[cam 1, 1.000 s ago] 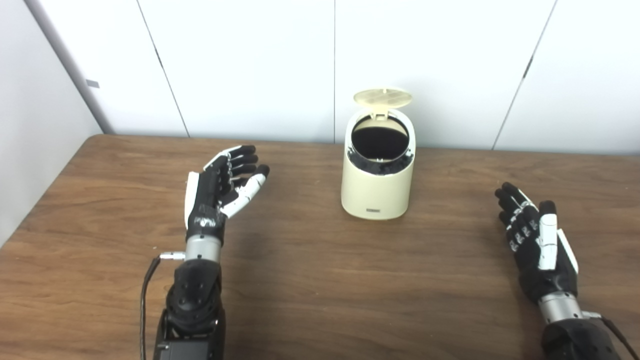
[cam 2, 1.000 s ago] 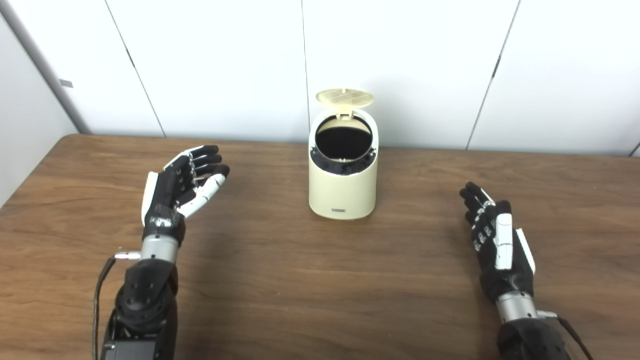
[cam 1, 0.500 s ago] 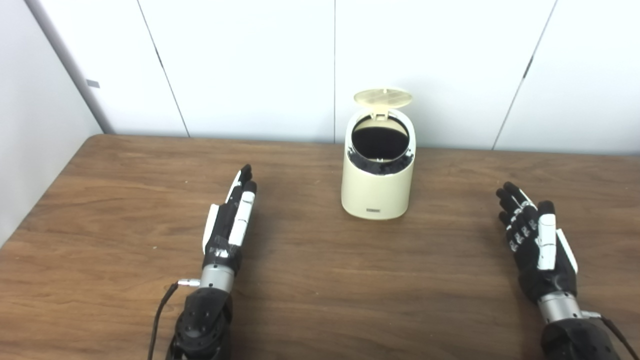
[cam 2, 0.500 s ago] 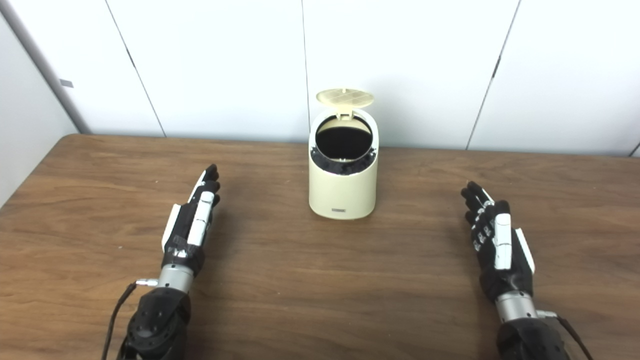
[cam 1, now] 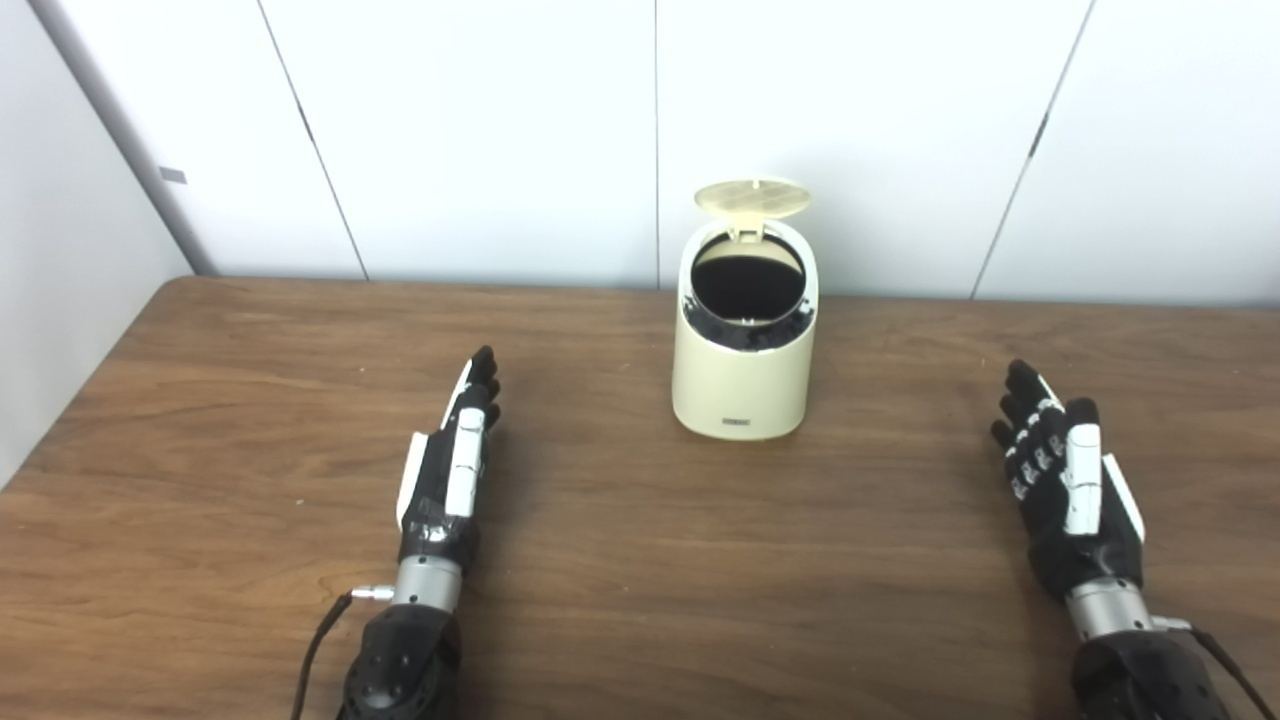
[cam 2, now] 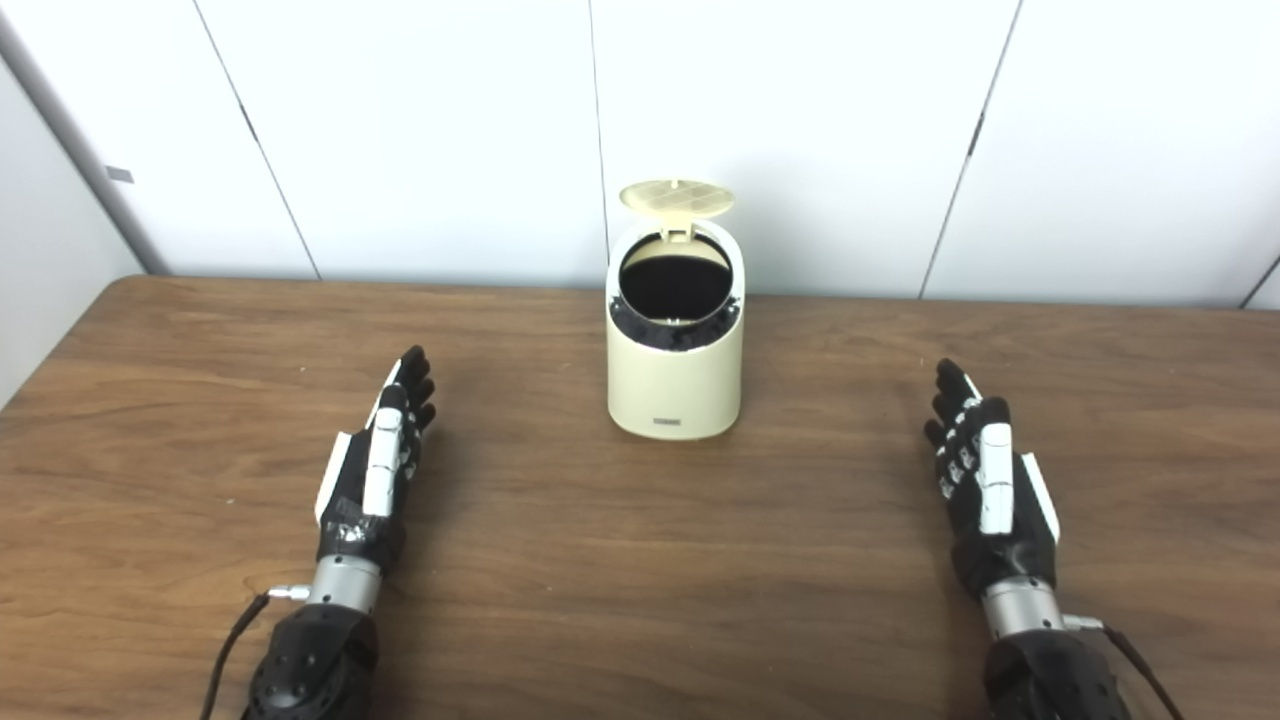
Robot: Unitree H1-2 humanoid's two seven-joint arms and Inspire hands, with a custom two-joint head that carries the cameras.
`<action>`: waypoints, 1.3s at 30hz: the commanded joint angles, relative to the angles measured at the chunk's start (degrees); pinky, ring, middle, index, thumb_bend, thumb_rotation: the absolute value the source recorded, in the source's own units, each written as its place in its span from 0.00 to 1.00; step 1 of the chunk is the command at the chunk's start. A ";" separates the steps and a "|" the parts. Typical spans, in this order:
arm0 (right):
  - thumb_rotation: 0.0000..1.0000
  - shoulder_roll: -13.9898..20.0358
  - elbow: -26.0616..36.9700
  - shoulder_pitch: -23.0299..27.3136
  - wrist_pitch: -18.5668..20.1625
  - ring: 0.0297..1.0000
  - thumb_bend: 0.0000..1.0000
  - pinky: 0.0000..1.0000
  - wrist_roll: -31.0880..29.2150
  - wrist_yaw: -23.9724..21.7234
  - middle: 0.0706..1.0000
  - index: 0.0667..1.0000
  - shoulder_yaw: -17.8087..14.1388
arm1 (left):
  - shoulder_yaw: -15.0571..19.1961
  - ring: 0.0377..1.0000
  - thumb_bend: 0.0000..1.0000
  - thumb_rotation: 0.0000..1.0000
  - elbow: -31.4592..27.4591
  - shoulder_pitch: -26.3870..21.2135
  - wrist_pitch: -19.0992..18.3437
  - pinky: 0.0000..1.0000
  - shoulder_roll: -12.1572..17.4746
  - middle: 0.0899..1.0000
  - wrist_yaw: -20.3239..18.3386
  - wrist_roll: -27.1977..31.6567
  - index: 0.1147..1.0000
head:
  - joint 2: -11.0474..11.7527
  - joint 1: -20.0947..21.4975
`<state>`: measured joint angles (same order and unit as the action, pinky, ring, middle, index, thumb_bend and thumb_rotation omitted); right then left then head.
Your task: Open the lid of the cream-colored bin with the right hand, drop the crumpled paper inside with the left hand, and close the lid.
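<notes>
1. Left eye view is showing the cream-colored bin [cam 1: 740, 380] standing upright on the wooden counter [cam 1: 620, 590], its long axis vertical, toward the counter's far edge and near the white panelled wall [cam 1: 500, 130].
2. Its round lid [cam 1: 752, 198] is standing raised at the back of the bin, hinged on the wall side, and the dark mouth is tilting toward the cameras.
3. A small dark label is sitting low on the bin's front; its writing is too small to read.
4. To the left of the bin, well apart from it, the left robot hand [cam 1: 448, 470] is lying edge-up just over the counter, fingers straight and together, pointing away from the cameras, holding nothing.
5. To the right of the bin, well apart from it, the right robot hand [cam 1: 1062, 490] is resting with fingers extended and slightly spread, also holding nothing.
6. The counter is showing brown wood grain, and the wall behind the bin is being crossed by thin dark seams.
</notes>
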<state>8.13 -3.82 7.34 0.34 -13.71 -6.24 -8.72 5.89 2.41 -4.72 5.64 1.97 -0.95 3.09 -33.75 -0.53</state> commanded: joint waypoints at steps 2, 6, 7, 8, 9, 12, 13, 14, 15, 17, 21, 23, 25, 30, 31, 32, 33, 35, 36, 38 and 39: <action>1.00 -0.57 0.40 -1.21 -1.16 1.00 0.63 1.00 0.21 0.15 0.97 0.92 0.08 | 0.17 1.00 0.57 1.00 0.53 1.53 1.15 1.00 0.06 1.00 -0.13 1.16 1.00 | -0.05 -0.08; 1.00 -0.21 0.88 -1.20 -1.85 1.00 0.61 1.00 -0.07 -0.46 0.99 0.95 -0.10 | 0.59 1.00 0.56 1.00 0.07 1.85 0.59 1.00 0.04 1.00 0.24 1.49 1.00 | -0.80 0.46; 1.00 -0.30 1.32 -1.15 -1.59 1.00 0.61 1.00 -0.15 -0.29 0.98 0.94 -0.19 | 0.68 1.00 0.57 1.00 -0.15 1.96 0.39 1.00 0.05 1.00 0.31 1.61 1.00 | -0.89 0.66; 1.00 -0.36 1.75 -1.00 -1.12 1.00 0.61 1.00 -0.21 -0.09 0.98 0.93 -0.24 | 0.77 1.00 0.57 1.00 -0.20 2.04 0.57 1.00 0.08 1.00 0.34 1.72 1.00 | -1.01 0.82; 1.00 -0.40 2.18 -0.82 -0.55 1.00 0.61 1.00 -0.22 0.09 0.98 0.93 -0.25 | 0.86 1.00 0.56 1.00 -0.12 2.07 0.95 1.00 0.15 1.00 0.33 1.84 1.00 | -1.02 0.88; 1.00 -0.16 2.81 -0.21 0.34 1.00 0.63 1.00 0.59 0.51 0.99 0.93 -0.04 | 0.99 1.00 0.55 1.00 0.08 2.13 2.03 1.00 0.31 1.00 0.39 1.75 1.00 | -1.06 1.33; 1.00 -0.01 3.07 0.14 0.53 1.00 0.64 1.00 1.18 0.73 0.99 0.93 0.11 | 1.02 1.00 0.54 1.00 0.00 2.16 2.16 1.00 0.36 1.00 0.43 1.67 1.00 | -1.07 1.60; 1.00 0.07 3.25 0.38 0.66 1.00 0.64 1.00 1.58 0.87 0.99 0.93 0.19 | 1.03 1.00 0.54 1.00 -0.07 2.18 2.22 1.00 0.38 1.00 0.44 1.63 1.00 | -1.07 1.60; 1.00 0.35 3.54 0.96 1.04 1.00 0.64 1.00 2.26 1.05 0.98 0.93 0.36 | 0.95 1.00 0.54 1.00 -0.19 2.23 2.29 1.00 0.53 1.00 0.35 1.47 1.00 | -0.99 1.91; 1.00 0.91 3.72 1.88 1.23 1.00 0.64 1.00 3.57 1.21 0.98 0.94 0.69 | 0.85 1.00 0.54 1.00 -0.39 2.33 2.24 1.00 0.73 1.00 0.23 1.31 1.00 | -0.95 2.15; 1.00 2.08 3.72 3.84 1.24 1.00 0.68 1.00 5.79 1.20 0.97 0.93 1.29 | 1.01 1.00 0.52 1.00 -0.45 2.45 1.49 1.00 1.01 1.00 0.09 1.75 1.00 | -0.59 3.44; 1.00 2.24 4.04 4.80 1.67 1.00 0.69 1.00 6.28 1.31 0.97 0.93 1.38 | 1.05 1.00 0.52 1.00 -0.17 2.45 1.42 1.00 1.22 1.00 -0.09 1.94 1.00 | -0.39 4.16; 1.00 2.62 4.18 6.38 2.12 1.00 0.67 1.00 7.31 1.53 0.97 0.92 1.63 | 1.07 1.00 0.52 1.00 0.15 2.64 0.92 1.00 1.35 1.00 -0.26 2.23 1.00 | -0.18 4.65; 1.00 3.17 5.13 8.69 3.84 0.98 0.64 1.00 10.46 2.28 0.94 0.90 3.00 | 0.93 1.00 0.52 1.00 0.52 2.99 0.68 1.00 1.63 1.00 -0.97 3.00 1.00 | 0.33 5.59; 1.00 3.34 5.45 9.26 4.27 0.97 0.63 0.99 11.53 2.37 0.93 0.89 3.56 | 0.94 1.00 0.51 1.00 0.62 3.07 0.80 1.00 1.63 1.00 -1.16 3.34 1.00 | 0.58 5.99; 1.00 3.53 5.75 9.86 4.58 0.97 0.63 0.99 12.53 2.37 0.93 0.89 4.14 | 0.93 1.00 0.51 1.00 0.65 3.18 0.91 1.00 1.66 1.00 -1.35 3.57 1.00 | 0.58 5.99; 1.00 3.72 6.11 10.36 4.91 0.97 0.63 0.99 13.44 2.36 0.93 0.89 4.70 | 0.91 1.00 0.50 1.00 0.67 3.27 1.01 1.00 1.72 1.00 -1.48 3.69 1.00 | 0.58 5.99; 1.00 4.03 5.99 11.71 4.76 0.97 0.63 1.00 14.57 2.16 0.94 0.90 5.56 | 0.86 1.00 0.49 1.00 0.84 3.36 1.34 1.00 1.96 1.00 -1.59 3.64 1.00 | 0.58 5.99; 1.00 4.07 5.91 12.36 4.74 0.98 0.64 1.00 14.89 2.06 0.94 0.89 5.85 | 0.88 1.00 0.49 1.00 1.04 3.38 1.48 1.00 2.01 1.00 -1.62 3.66 1.00 | 1.21 6.80; 1.00 4.10 6.24 13.47 5.01 0.97 0.64 1.00 15.74 1.86 0.94 0.88 6.45 | 1.00 1.00 0.48 1.00 1.30 3.43 1.58 1.00 2.03 1.00 -1.59 3.61 1.00 | 1.21 6.80; 1.00 4.14 6.49 13.98 5.13 0.97 0.63 1.00 16.30 1.74 0.94 0.88 6.80 | 1.08 1.00 0.49 1.00 1.39 3.45 1.57 1.00 1.98 1.00 -1.44 3.48 1.00 | 1.66 6.96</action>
<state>11.33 0.10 18.35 6.46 1.95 -4.39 -2.20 6.54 1.81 -3.27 5.50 2.94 -2.32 6.66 -32.52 6.24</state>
